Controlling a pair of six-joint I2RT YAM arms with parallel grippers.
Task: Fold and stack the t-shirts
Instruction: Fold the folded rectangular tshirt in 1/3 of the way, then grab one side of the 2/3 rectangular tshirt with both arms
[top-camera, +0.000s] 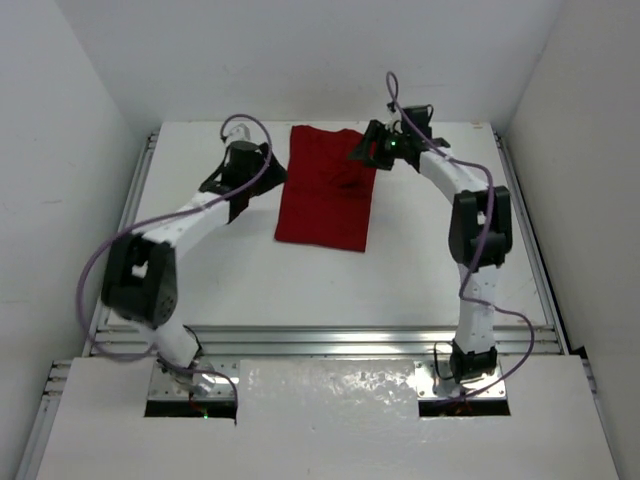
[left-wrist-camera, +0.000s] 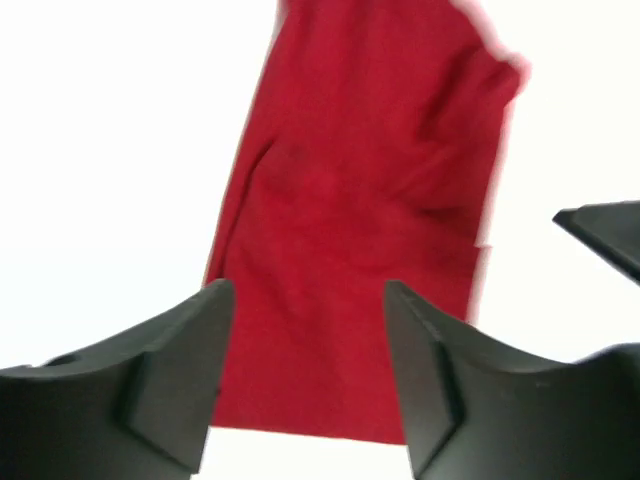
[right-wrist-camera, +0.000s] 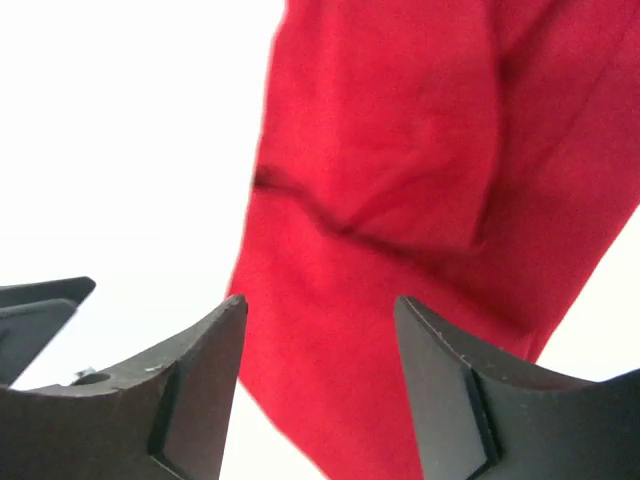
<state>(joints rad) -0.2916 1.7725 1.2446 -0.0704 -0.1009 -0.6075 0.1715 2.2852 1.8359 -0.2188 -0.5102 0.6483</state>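
The dark red t-shirt lies on the white table, folded into a long narrow strip from the far edge toward the middle, with a wrinkled fold near its far right. My left gripper is open and empty just left of the strip; in the left wrist view the t-shirt shows between the open left gripper. My right gripper is open above the strip's far right corner; in the right wrist view the t-shirt lies under the open right gripper.
The white table has metal rails along its left, right and near sides. White walls close in the sides and back. Both arm bases stand at the near edge.
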